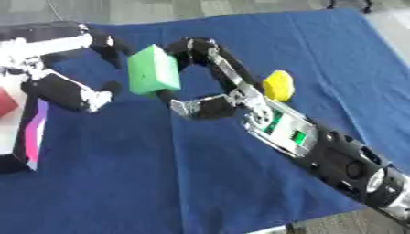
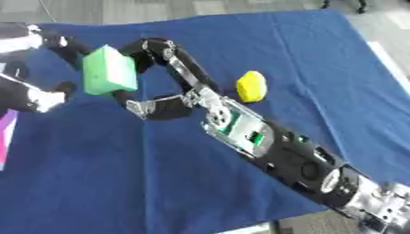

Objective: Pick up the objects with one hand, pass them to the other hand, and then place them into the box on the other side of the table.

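Note:
A green block (image 1: 152,68) hangs above the blue cloth at the upper left. My right hand (image 1: 227,73), reaching in from the lower right, pinches it, with fingers (image 1: 192,48) curled over its top right and the thumb (image 1: 196,106) under its lower edge. My left hand (image 1: 68,93) comes in from the left and stands open. Its upper fingers (image 1: 108,45) and its thumb (image 1: 102,91) flank the block's left side, close to it. A yellow lump (image 2: 250,86) lies on the cloth just behind my right wrist.
A box (image 1: 32,132) with white and pink walls sits at the left edge, with something red (image 1: 6,103) in it. The blue cloth (image 1: 120,173) covers the table, and its front edge runs along the bottom right.

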Robot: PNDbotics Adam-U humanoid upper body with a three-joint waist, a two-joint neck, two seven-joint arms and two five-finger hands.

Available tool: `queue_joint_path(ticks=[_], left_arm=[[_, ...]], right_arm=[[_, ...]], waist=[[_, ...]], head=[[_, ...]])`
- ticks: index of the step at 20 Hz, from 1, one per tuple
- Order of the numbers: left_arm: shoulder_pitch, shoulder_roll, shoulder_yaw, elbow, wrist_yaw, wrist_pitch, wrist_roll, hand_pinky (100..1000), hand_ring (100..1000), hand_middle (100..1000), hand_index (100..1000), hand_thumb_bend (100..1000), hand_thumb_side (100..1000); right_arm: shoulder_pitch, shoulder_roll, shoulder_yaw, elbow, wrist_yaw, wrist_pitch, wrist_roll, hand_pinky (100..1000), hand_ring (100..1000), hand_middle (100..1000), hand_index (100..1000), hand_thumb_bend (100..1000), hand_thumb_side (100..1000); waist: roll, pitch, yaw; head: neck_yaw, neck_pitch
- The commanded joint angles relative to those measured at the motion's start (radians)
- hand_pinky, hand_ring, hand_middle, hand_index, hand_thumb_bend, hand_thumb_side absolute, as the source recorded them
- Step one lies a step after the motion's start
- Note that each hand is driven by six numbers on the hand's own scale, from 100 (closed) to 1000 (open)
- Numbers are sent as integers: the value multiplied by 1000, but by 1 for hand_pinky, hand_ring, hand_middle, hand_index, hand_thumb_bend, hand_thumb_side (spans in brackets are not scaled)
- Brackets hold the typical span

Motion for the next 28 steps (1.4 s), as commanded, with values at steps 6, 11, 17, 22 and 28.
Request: queue_joint_path(ticks=[6, 11, 17, 22, 28], left_arm=[[-17, -3, 20, 2, 20, 2, -7, 1000, 843, 693, 914, 100, 231], [-19, -7, 18, -1, 35, 2, -18, 1000, 842, 691, 914, 100, 233], [-23, -15, 16, 4, 33, 2, -28, 1000, 843, 691, 913, 100, 235], [-23, -20, 15, 11, 31, -3, -33, 1000, 845, 693, 915, 100, 242], [-26, -22, 12, 4, 42, -12, -41, 1000, 844, 689, 911, 100, 244]], right_arm=[[-15, -30, -2, -39, 12, -11, 6, 602, 592, 516, 571, 244, 100], [-17, -30, 0, -37, 14, -6, 8, 600, 590, 516, 571, 246, 100], [-21, -32, 3, -39, 13, -13, 10, 599, 589, 516, 570, 246, 100], [-25, -32, 5, -39, 14, -11, 12, 598, 588, 516, 570, 247, 100], [-26, -34, 7, -39, 18, -5, 15, 596, 588, 517, 570, 247, 100]], waist=[[5, -7, 0], [4, -5, 2], [3, -5, 4], [3, -1, 3], [5, 1, 5]], head=[[-7, 5], [-7, 5], [-9, 5], [-10, 5], [-12, 5]])
